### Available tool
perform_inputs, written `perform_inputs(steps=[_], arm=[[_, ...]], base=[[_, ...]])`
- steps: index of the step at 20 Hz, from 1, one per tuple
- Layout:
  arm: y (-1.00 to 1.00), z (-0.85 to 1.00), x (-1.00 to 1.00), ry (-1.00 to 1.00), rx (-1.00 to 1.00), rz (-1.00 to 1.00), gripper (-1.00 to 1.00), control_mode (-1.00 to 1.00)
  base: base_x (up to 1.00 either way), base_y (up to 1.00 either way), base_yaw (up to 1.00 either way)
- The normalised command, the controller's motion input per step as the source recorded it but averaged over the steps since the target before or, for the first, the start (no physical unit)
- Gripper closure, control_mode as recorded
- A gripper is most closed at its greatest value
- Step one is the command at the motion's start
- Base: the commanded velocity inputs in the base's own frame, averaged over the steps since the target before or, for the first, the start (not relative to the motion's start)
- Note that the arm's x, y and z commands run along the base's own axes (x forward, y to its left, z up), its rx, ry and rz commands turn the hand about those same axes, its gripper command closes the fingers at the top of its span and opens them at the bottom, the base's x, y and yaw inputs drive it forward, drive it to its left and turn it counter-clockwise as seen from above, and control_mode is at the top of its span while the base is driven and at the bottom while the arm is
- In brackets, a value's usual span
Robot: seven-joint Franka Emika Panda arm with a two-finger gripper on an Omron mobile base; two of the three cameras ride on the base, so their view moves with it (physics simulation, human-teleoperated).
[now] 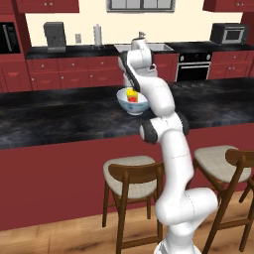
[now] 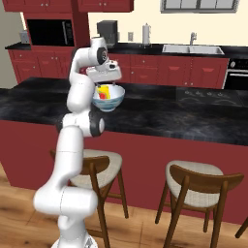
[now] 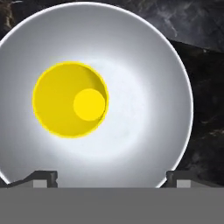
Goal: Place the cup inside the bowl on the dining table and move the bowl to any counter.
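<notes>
Yellow cup [image 3: 70, 99]: upright inside white bowl [image 3: 144, 65], first step judged done. Bowl: on black marbled island tabletop [image 1: 59, 116], transfer to sink-side tabletop [image 1: 74, 51] beyond bowl outstanding. Tool [image 3: 111, 177]: above bowl, fingers spread, holding nothing. Stools [image 1: 131, 173] before island; red cabinets behind.

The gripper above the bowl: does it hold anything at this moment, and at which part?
Nothing is held. The gripper is open above the bowl, its fingertips wide apart. The cup stands free inside the bowl.
</notes>
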Motion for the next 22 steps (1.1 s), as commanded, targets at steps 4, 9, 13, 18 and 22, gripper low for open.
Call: perform_inputs(steps=[4, 9, 13, 18, 22], arm=[[-0.37, 0.03, 0.0, 0.02, 0.05, -0.16, -1.0, -1.0], [-0.25, 0.02, 0.0, 0.0, 0.1, -0.17, -1.0, -1.0], [-0.28, 0.0, 0.0, 0.0, 0.13, -0.17, -1.0, -1.0], [-0.31, 0.0, 0.02, 0.0, 0.16, -0.21, -1.0, -1.0], [-0.17, -0.04, 0.09, -0.04, 0.16, -0.2, -1.0, -1.0]], base=[[0.0, 0.0, 0.0], [0.0, 0.0, 0.0], [0.0, 0.0, 0.0], [0.0, 0.0, 0.0], [0.0, 0.0, 0.0]])
